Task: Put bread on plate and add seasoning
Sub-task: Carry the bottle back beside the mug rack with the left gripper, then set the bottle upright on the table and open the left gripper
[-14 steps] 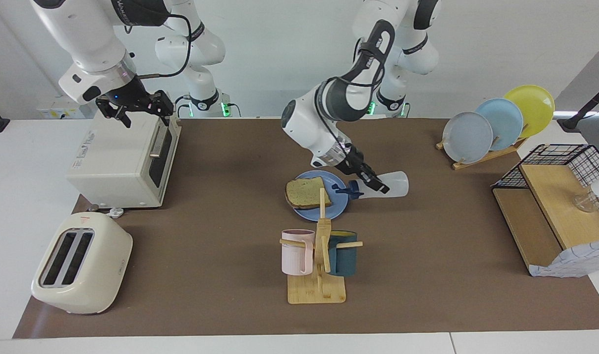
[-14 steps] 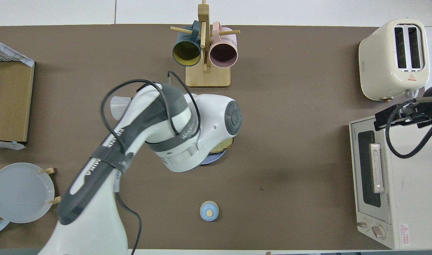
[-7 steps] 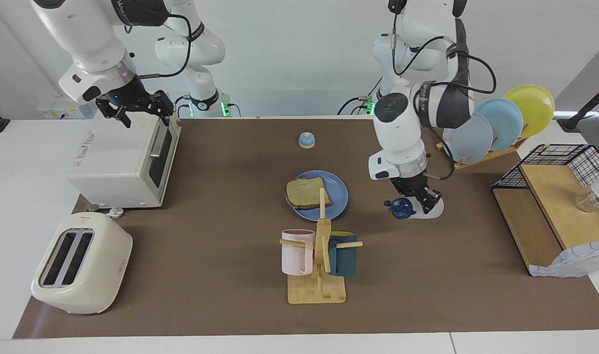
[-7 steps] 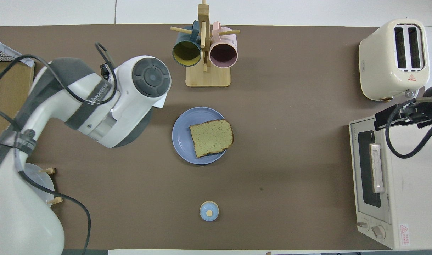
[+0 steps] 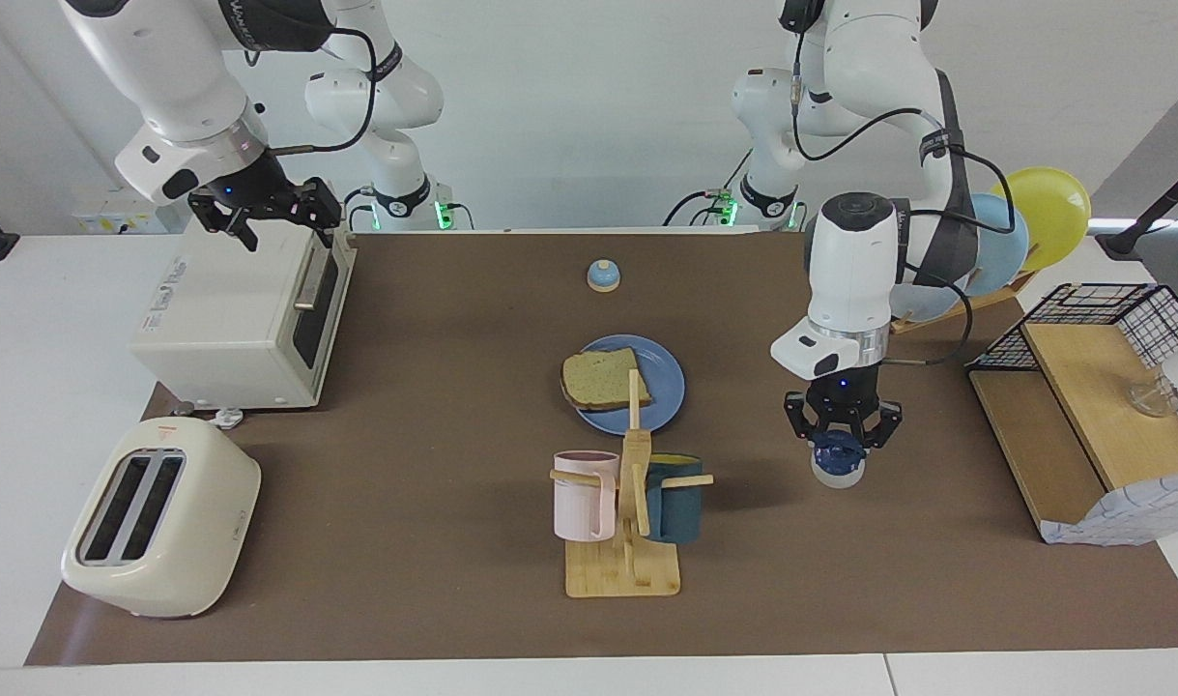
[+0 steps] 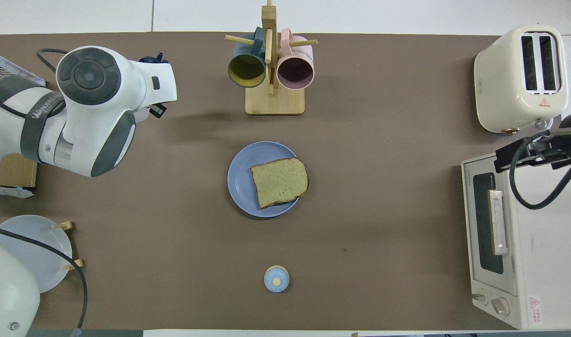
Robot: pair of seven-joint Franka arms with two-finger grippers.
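Facing view: my left gripper (image 5: 842, 447) clamps the seasoning (image 5: 838, 466) tipped over, toward my left arm's end; bread (image 5: 603, 378) lies on the plate (image 5: 668, 382). My right gripper (image 5: 265, 205) waits open above the oven (image 5: 236, 314).

Overhead view: my left arm hides the bottle, only its cap (image 6: 150, 60) showing.

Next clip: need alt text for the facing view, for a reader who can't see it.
The left claw holds the seasoning bottle by its body, tipped over, toward the left arm's end of the table, apart from the blue plate bearing the bread. The right claw waits open over the toaster oven.
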